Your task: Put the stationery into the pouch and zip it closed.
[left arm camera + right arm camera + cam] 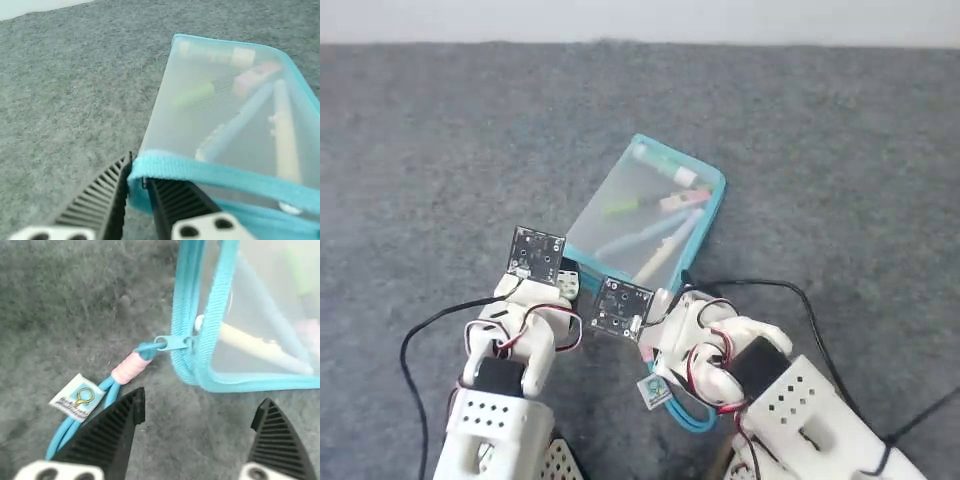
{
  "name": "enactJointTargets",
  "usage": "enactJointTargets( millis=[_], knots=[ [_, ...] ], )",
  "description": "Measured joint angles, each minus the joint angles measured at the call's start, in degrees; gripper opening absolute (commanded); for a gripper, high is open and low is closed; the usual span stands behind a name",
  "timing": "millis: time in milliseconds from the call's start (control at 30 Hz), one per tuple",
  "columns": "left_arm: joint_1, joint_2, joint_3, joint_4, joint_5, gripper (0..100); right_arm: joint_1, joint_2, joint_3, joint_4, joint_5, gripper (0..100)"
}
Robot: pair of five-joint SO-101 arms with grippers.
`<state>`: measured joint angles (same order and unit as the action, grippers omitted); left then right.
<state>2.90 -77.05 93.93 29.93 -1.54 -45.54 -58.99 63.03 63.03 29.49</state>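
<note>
A translucent pouch with teal trim lies on the grey carpet, holding a green marker, a pink eraser, a blue pen and a yellowish pencil. My left gripper is shut on the teal edge at the pouch's near corner. My right gripper stands open just short of the zipper pull, which sits at the end of the zipper by the other near corner. A pink bead, a teal cord and a paper tag trail from the pull, off the pouch.
Grey carpet covers the table all round the pouch. The teal cord loop and tag lie under the right arm. Black cables run beside both arm bases.
</note>
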Motion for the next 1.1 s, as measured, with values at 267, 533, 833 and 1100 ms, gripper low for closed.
enactJointTargets(
  millis=[267, 533, 833, 1100],
  knots=[
    [0.0, 0.0, -8.8, 12.9, 0.0, 1, 5.9, 0.0, 3.1, -6.3, 0.3, 33.1],
    [0.0, 0.0, -11.8, 17.0, -3.7, 1, 7.9, 0.0, 6.4, -13.5, 0.3, 32.9],
    [0.0, 0.0, -12.9, 18.5, -3.7, 1, 6.4, 0.0, 9.8, -17.4, 1.7, 32.9],
    [0.0, 0.1, -14.9, 21.0, -4.1, 1, 3.4, 0.0, 10.4, -17.4, 3.3, 32.9]
  ],
)
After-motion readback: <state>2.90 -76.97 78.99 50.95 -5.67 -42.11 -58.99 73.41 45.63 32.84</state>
